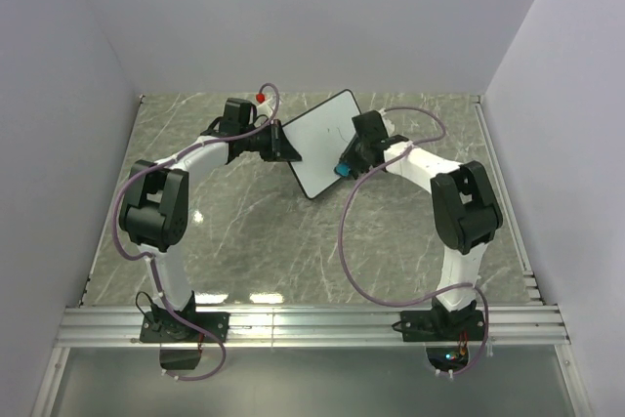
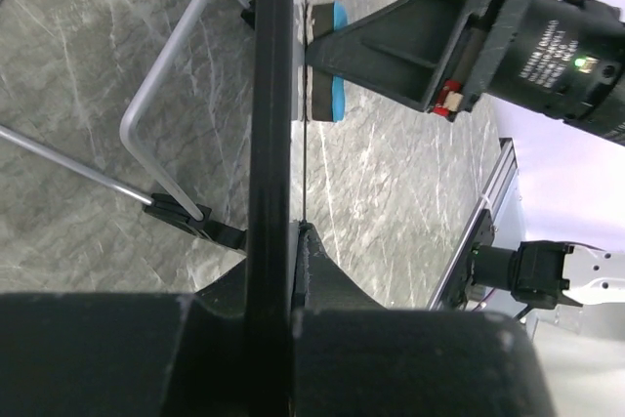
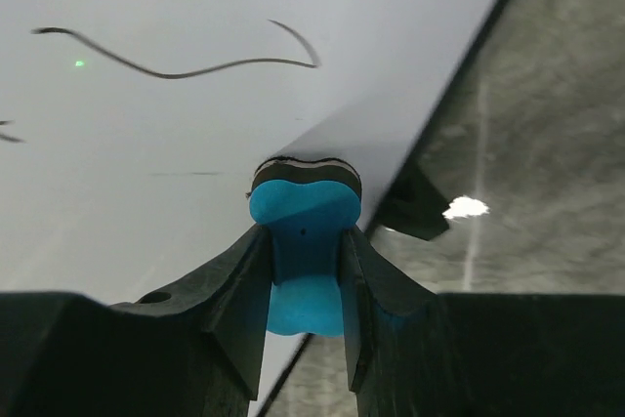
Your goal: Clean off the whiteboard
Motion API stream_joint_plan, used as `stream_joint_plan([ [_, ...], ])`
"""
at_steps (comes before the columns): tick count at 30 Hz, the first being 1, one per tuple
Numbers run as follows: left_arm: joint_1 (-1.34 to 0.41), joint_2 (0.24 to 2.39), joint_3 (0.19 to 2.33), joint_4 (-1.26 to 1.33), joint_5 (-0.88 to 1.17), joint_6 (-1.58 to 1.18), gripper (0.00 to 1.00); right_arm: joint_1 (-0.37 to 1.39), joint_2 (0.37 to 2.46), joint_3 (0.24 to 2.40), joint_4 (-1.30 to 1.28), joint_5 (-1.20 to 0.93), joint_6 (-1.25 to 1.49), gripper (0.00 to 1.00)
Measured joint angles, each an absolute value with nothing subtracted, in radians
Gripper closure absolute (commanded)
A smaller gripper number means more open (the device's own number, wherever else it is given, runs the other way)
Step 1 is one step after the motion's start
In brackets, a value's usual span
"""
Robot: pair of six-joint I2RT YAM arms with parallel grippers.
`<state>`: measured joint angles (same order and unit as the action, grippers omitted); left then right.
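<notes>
Table (image 1: 244, 241) of grey marble has both arms at its 6 o'clock edge. The board (image 1: 317, 139) is held up off it toward 12 o'clock of centre, between the two arms, its white face turned toward 4 o'clock and the right arm. From above the board is foreshortened, so its long axis is hard to call; the edge nearest the right arm runs roughly 11 to 5 o'clock. The left claw (image 1: 280, 144) is clamped on the board's 9 o'clock edge, and in the left wrist view the black frame runs straight between its fingers, with the wire stand (image 2: 146, 114) off at 9 o'clock. The right claw (image 1: 348, 165) is closed on the blue eraser (image 3: 304, 207), whose dark pad is pressed to the face; this is the working arm. In the right wrist view the board's edge passes just beside the eraser at 3 o'clock, with table beyond. The scribble (image 3: 186, 67), a thin wavy line, lies apart from the pad at 11 o'clock, and a smaller mark (image 3: 8, 132) shows at the view's 9 o'clock side. The next stroke, I judge, must go toward 10 or 11 o'clock, where open white face gives room. Drifting toward 3 o'clock would run the pad off the edge.
</notes>
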<state>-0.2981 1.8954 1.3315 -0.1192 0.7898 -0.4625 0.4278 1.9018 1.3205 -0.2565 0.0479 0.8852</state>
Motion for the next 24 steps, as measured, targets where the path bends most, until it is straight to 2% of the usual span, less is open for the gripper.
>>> stream_joint_plan([
  [6, -0.301, 1.895, 1.332, -0.122, 0.793, -0.454, 1.00, 0.422, 1.921, 1.371, -0.311, 0.056, 0.874, 1.00],
  [13, -0.307, 1.895, 1.332, -0.131, 0.792, -0.456, 1.00, 0.422, 2.050, 1.708, -0.351, 0.041, 0.886, 1.00],
  [17, -0.311, 1.895, 1.332, -0.148, 0.792, -0.457, 1.00, 0.422, 2.101, 1.817, -0.351, 0.027, 0.913, 1.00],
  [21, -0.311, 1.895, 1.332, -0.156, 0.792, -0.465, 1.00, 0.422, 2.115, 1.818, -0.341, 0.016, 0.946, 1.00],
  [24, -0.311, 1.895, 1.332, -0.158, 0.791, -0.466, 1.00, 0.420, 2.081, 1.726, -0.270, 0.015, 0.967, 1.00],
])
